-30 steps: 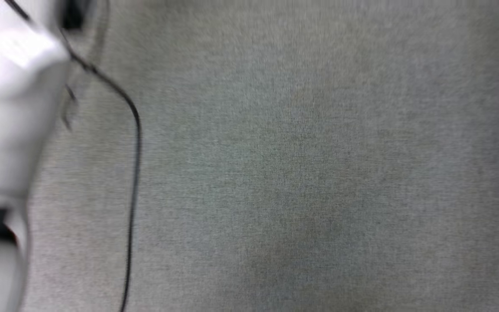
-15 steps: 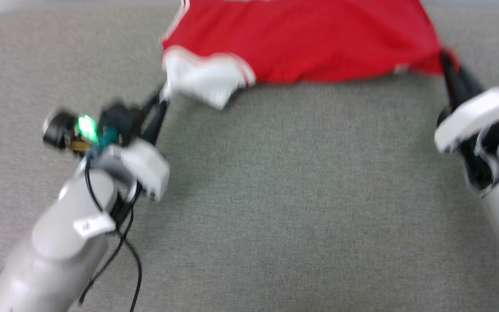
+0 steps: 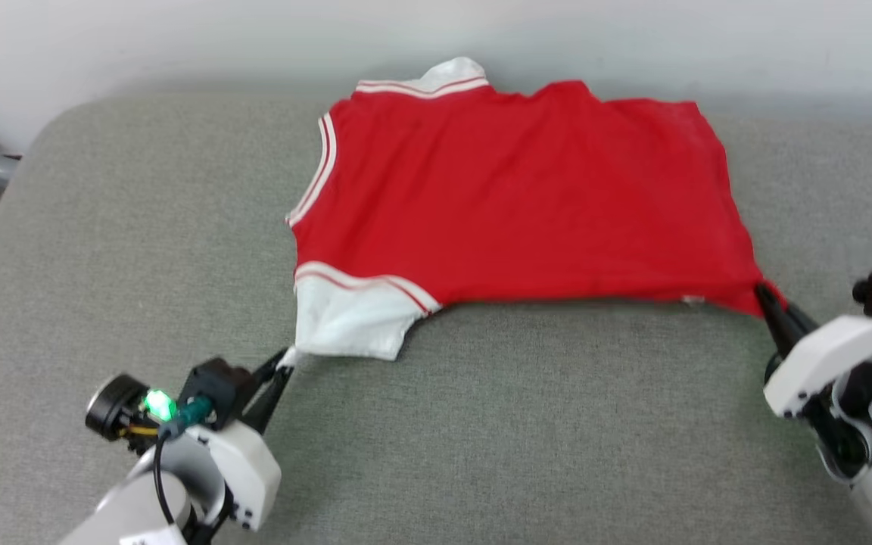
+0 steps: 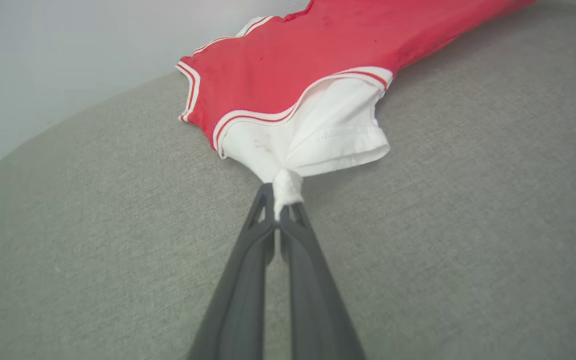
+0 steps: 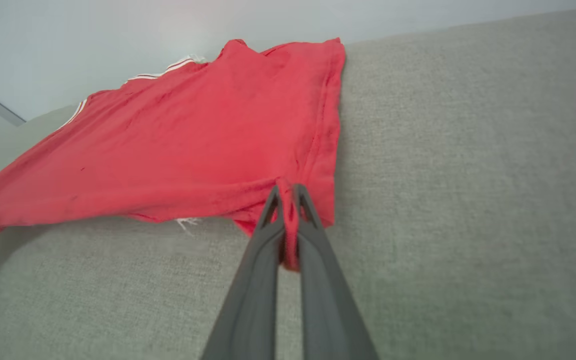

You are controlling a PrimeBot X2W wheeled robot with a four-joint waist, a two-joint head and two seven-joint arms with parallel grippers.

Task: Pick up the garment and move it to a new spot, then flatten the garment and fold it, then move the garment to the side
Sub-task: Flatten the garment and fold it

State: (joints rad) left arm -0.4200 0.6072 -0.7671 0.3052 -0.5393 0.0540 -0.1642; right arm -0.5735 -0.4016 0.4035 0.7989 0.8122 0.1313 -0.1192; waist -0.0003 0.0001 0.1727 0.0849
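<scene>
the red jersey t-shirt with white sleeves (image 3: 527,197) lies spread on the grey fabric surface (image 3: 481,424), the left tool (image 3: 283,362) clamped on a sleeve tip and the right tool (image 3: 765,297) clamped on a red hem corner. flattening seems in hand; the next move calls for drawing both corners taut and even.

Pale grey arms (image 3: 122,515), white wrist casings (image 3: 247,462), 2 dark fingers (image 4: 240,300) per tool (image 4: 280,200), black cable (image 3: 157,484), green lamp (image 3: 156,403).

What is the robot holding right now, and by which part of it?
The red shirt, at two places: the left end effector pinches the tip of its white sleeve, the right end effector pinches a bottom corner.
</scene>
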